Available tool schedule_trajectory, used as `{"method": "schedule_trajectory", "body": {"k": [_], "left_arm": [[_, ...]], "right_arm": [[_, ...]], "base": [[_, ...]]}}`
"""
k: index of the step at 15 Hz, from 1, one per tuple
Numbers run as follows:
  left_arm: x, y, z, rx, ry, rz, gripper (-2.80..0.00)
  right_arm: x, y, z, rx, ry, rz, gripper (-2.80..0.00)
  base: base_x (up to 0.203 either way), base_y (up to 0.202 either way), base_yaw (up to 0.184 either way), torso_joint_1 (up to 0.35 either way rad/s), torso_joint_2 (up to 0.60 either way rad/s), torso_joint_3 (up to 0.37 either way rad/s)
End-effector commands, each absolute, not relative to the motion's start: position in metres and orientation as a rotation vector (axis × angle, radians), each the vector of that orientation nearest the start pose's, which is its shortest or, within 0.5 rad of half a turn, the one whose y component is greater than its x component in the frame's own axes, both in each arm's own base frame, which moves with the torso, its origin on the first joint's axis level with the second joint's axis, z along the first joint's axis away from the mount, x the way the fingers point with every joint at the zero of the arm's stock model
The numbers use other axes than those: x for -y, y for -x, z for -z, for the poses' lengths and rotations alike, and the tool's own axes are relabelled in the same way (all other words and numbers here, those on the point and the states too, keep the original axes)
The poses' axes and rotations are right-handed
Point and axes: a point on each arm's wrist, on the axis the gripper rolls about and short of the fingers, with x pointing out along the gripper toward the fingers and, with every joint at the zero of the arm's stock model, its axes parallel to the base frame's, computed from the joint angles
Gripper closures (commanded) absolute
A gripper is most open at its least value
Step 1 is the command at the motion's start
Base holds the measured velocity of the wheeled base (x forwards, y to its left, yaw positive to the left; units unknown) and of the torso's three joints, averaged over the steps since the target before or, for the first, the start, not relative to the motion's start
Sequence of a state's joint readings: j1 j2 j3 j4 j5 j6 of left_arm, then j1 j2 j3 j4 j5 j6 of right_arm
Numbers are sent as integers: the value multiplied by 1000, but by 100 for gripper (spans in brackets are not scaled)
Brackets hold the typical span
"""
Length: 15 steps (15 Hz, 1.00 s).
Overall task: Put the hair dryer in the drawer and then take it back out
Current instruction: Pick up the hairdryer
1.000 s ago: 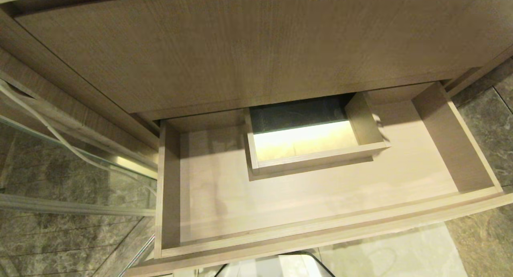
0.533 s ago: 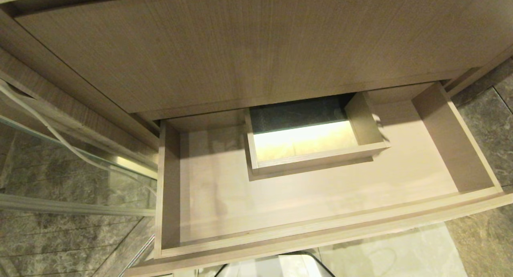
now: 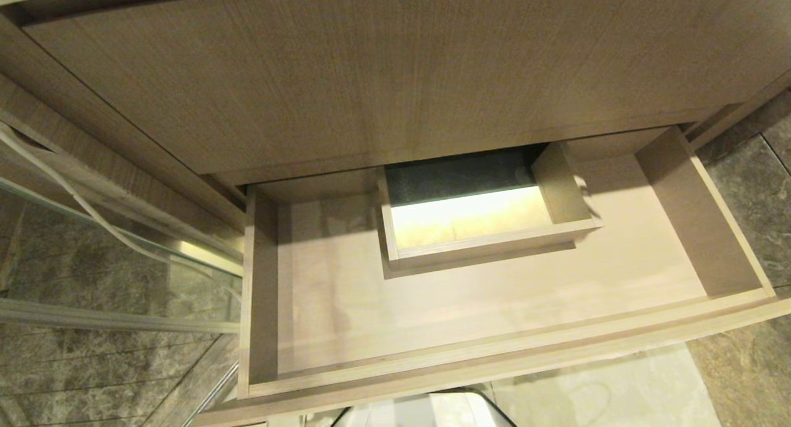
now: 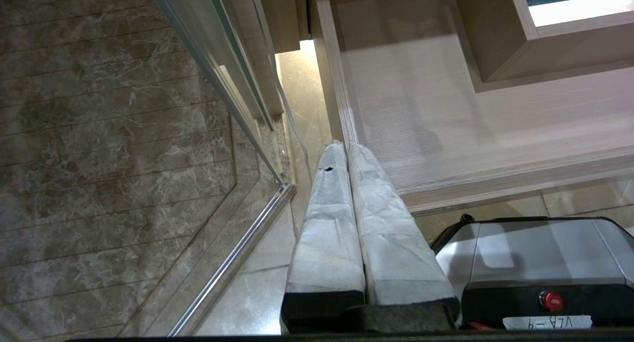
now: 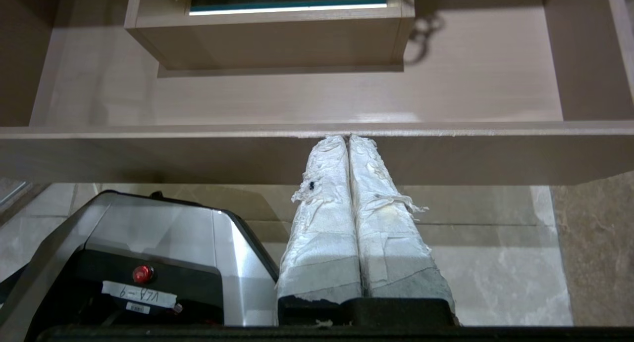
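The drawer stands pulled out below the taller wood-grain panel, and nothing lies in it. A boxed rectangular cutout sits at its mid-back. The hair dryer is out of view in every frame. My left gripper is shut with nothing in it, low beside the drawer's left front corner. My right gripper is shut and empty, just in front of the drawer's front board. Neither gripper shows in the head view.
A glass shower door with a metal rail stands to the left, and a white cord hangs behind it. My silver and black base sits on the marble floor under the drawer front. The tall wood-grain panel overhangs the drawer's back.
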<state>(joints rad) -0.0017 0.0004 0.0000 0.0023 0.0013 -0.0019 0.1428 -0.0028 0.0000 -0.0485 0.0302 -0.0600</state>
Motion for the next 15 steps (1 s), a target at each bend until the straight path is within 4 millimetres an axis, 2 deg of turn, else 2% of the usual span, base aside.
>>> {"method": "schedule_trajectory", "body": {"k": [1,4,11,15], "left_arm": [[0,23,-75,-3,3,0,0],[0,23,-75,-3,3,0,0],[0,23,-75,-5,5,0,0],[0,23,-75,-5,5,0,0]], "right_arm": [[3,24,-75,77,56,-171,0],[3,24,-75,74,54,-171,0],[3,24,-75,76,63,-171,0],[3,24,-75,78,62,-171,0]], "base": [[0,0,0,0,0,0],[4,5,-56,0,-1,-1],[1,9,-182,1,2,2],[1,0,-18,2,2,-1]]}}
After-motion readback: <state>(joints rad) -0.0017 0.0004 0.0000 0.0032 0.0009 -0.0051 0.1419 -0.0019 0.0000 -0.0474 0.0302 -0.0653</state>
